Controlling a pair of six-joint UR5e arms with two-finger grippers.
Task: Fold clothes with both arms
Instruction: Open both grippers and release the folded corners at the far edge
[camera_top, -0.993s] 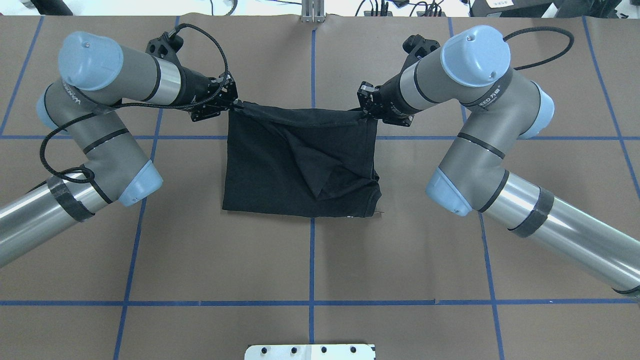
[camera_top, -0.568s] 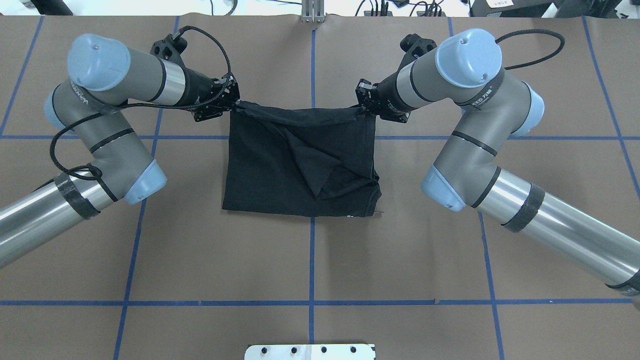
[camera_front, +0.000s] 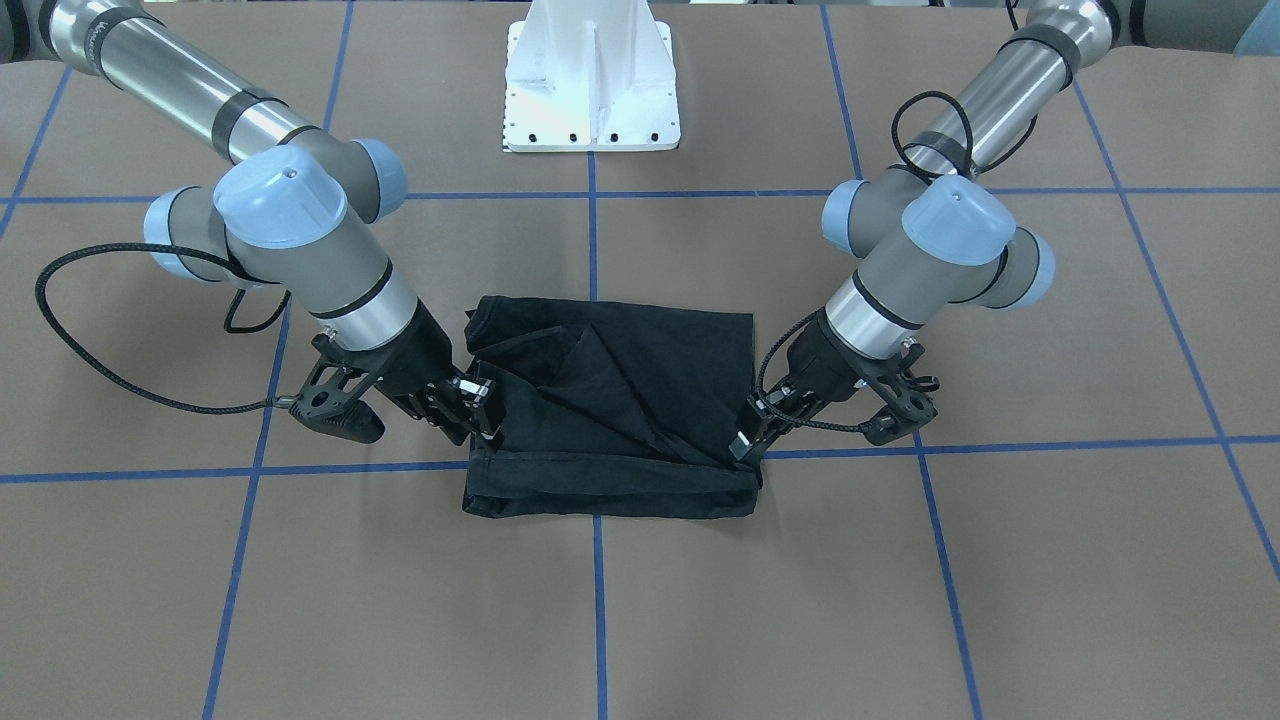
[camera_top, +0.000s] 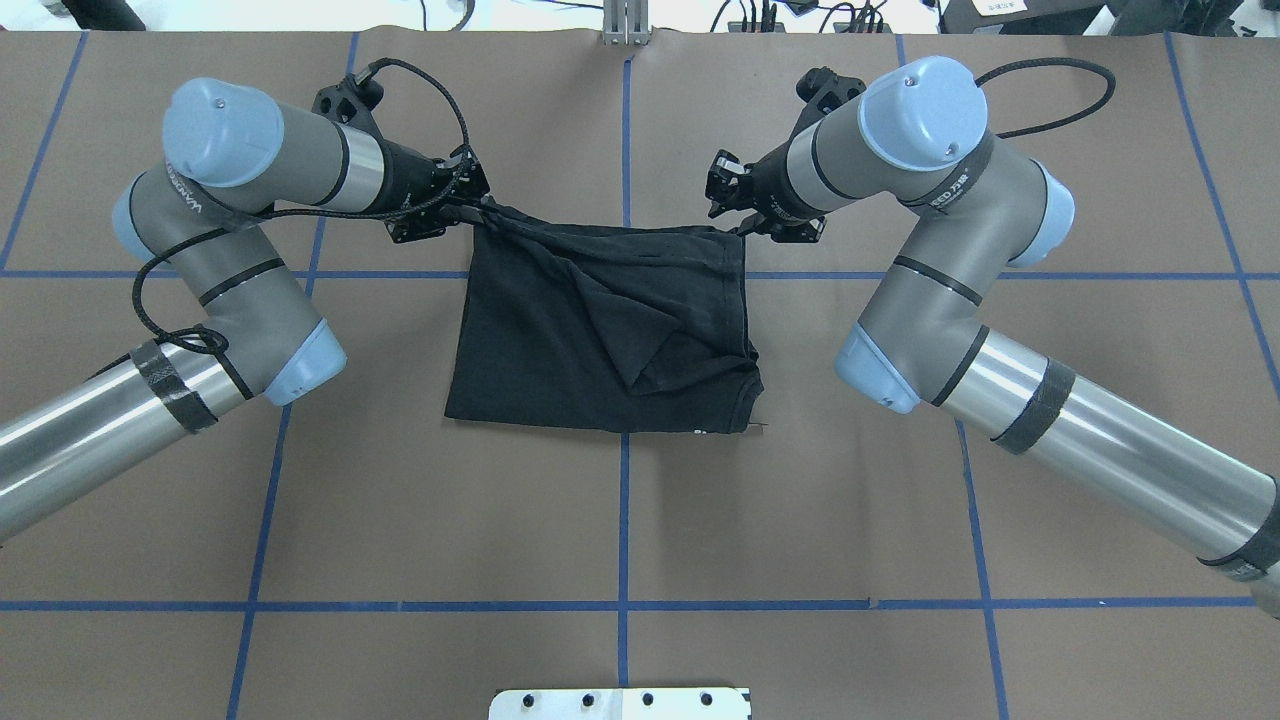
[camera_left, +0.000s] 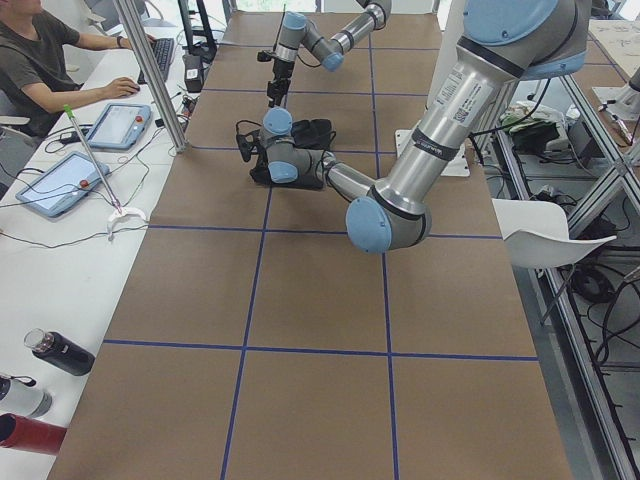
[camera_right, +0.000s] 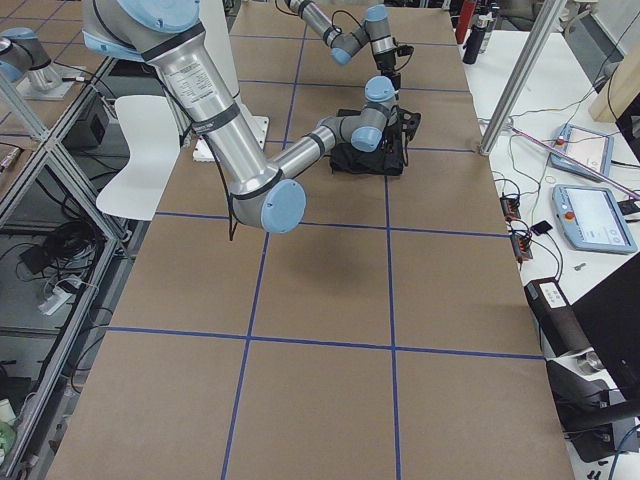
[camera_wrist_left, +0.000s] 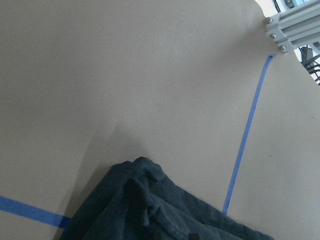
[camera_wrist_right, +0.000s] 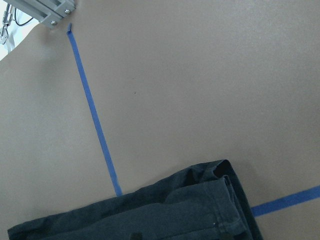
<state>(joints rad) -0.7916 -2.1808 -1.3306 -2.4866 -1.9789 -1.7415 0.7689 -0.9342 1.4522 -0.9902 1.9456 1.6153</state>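
The black T-shirt lies folded into a rough rectangle at the table's middle, with a diagonal crease and no print showing. My left gripper is opening at the shirt's far left corner, and the fabric bunches up toward it. In the front view it sits at the shirt's corner. My right gripper is open just above the far right corner. It also shows open in the front view. Both wrist views show only the shirt's edge, no fingers.
Brown paper with blue tape lines covers the table. The white pedestal base stands at the robot's side. An aluminium post is at the far edge. A seated operator, tablets and bottles are at a side desk.
The right gripper has let go of the far right corner and come down slightly. Both arms shifted a little inward. The left gripper is opening at its corner.
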